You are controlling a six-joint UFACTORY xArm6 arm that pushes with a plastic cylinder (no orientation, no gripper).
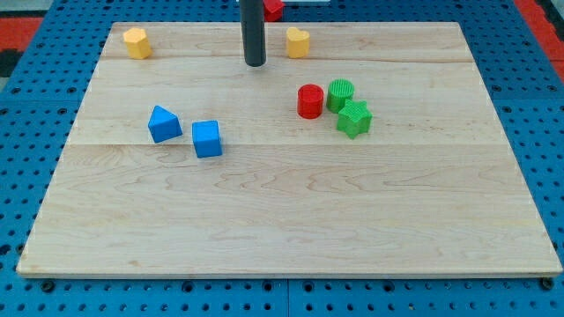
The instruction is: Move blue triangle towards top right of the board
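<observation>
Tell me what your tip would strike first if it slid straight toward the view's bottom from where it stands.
Probably nothing. My tip stands near the view's top; straight below it the way looks free, passing right of the blue cube and left of the red cylinder, though the cube's margin is hard to judge.

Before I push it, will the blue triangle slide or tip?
Blue triangle looks squat and flat-based, so it probably slides, not tips. Its angled faces may make it spin off-centre. Blue cube sits close on its right, likely getting bumped. My tip is far off.

- Straight dark grey round rod, smooth like a pipe.
- Same width all the way down.
- Flat, blunt lower end, my tip (255,64), a bit darker.
- Soft shine along one side.
- Top cut off by the view's edge.
</observation>
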